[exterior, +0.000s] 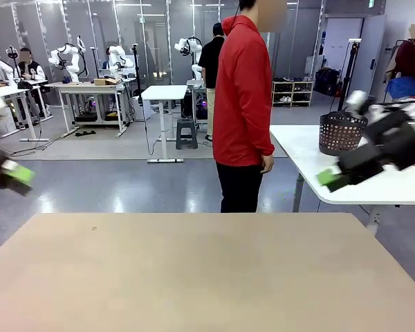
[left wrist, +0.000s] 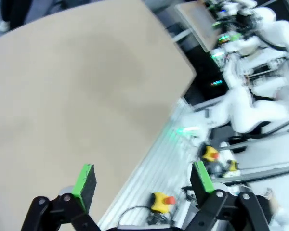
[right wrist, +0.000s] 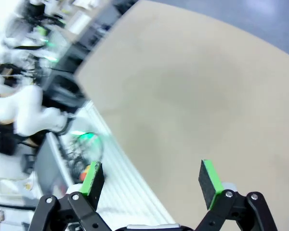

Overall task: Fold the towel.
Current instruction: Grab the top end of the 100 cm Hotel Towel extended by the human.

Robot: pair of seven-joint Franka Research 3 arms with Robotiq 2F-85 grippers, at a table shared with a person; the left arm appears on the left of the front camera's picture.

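Towel folding has, by my reading, not begun: the light tan, flat worktop [exterior: 207, 277] lies bare, and where the salmon-pink terry towel is I cannot tell.

The black left claw [exterior: 10, 171] with green pads hangs raised off the worktop's left side, blurred in the front view. Its own wrist view shows the left claw [left wrist: 142, 178] spread wide with nothing between the pads. The right claw [exterior: 326, 178] hangs high off the right side, and in its wrist view the right claw [right wrist: 151, 179] is equally wide apart and empty, looking down on bare worktop.

A person in a red jacket [exterior: 242, 90] stands just beyond the far edge, one hand [exterior: 266, 164] hanging at the side.

Every step appears left: the cloth must reach the worktop, be spread, gripped at an edge and folded over.
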